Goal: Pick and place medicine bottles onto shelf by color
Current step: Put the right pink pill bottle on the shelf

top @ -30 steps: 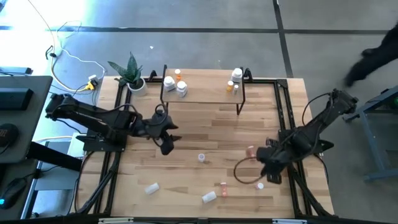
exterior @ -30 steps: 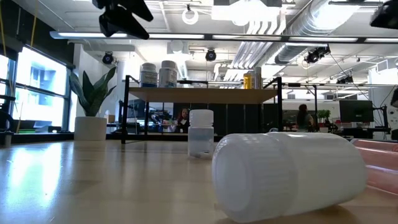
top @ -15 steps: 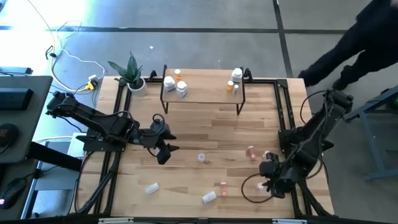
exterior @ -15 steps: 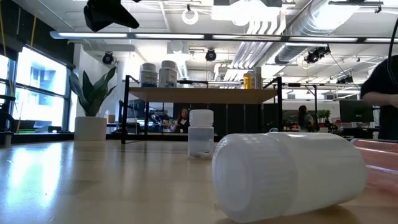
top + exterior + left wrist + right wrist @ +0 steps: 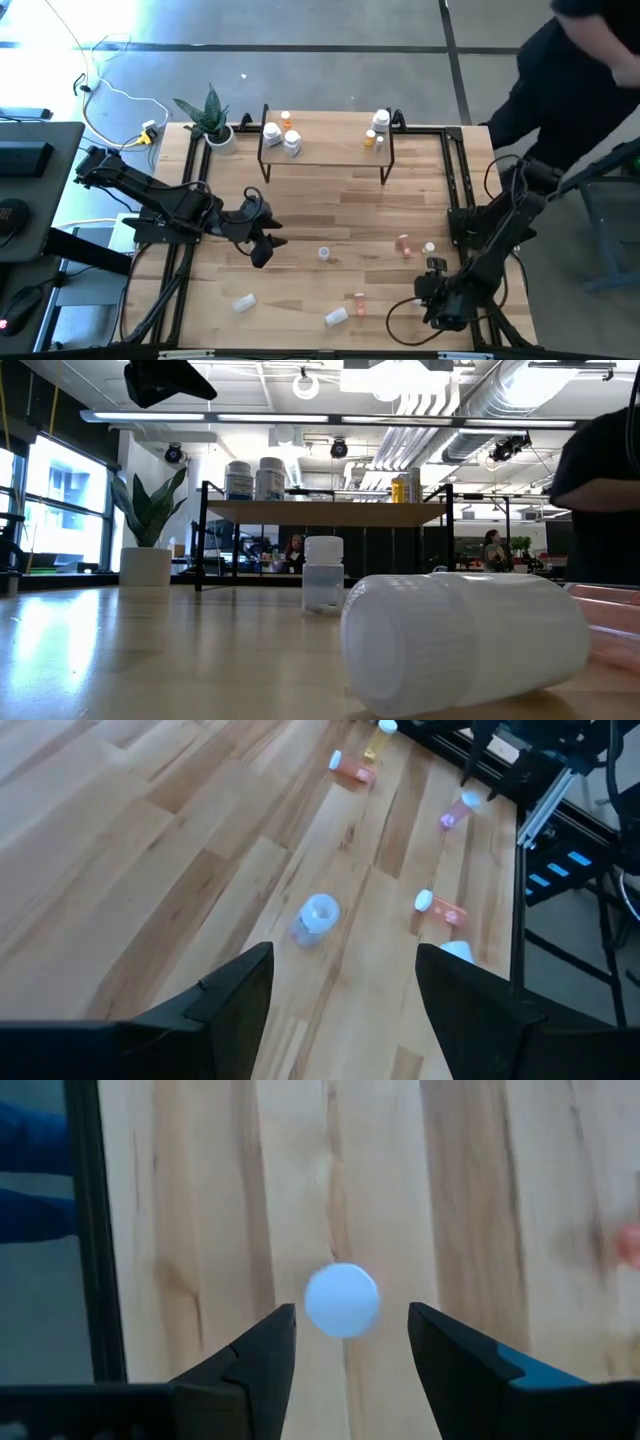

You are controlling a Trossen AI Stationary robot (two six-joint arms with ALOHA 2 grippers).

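The shelf [image 5: 330,135] stands at the table's far edge with white and orange medicine bottles at its left end [image 5: 270,131] and right end [image 5: 380,121]. More bottles are loose on the table: a clear white-capped one upright [image 5: 324,254] mid-table, a pink one [image 5: 404,243], a white one [image 5: 429,248], and others lying near the front edge [image 5: 336,317]. My left gripper [image 5: 262,246] hangs open above the table, left of the clear bottle [image 5: 317,917]. My right gripper [image 5: 438,300] is open at the near right, pointing down over a white-capped bottle [image 5: 341,1299] that stands between its fingers, untouched.
A potted plant [image 5: 212,118] stands at the far left corner. A person in dark clothes [image 5: 575,70] leans in beyond the table's far right corner. A black frame rail [image 5: 458,190] runs along the right side. A white bottle [image 5: 465,640] lies close before the low camera.
My right gripper has swung toward the table's near edge and sunk low over the white-capped bottle at the near right. My left gripper has drifted a little toward the near edge and rolled slightly. The person at the far right has come closer to the table.
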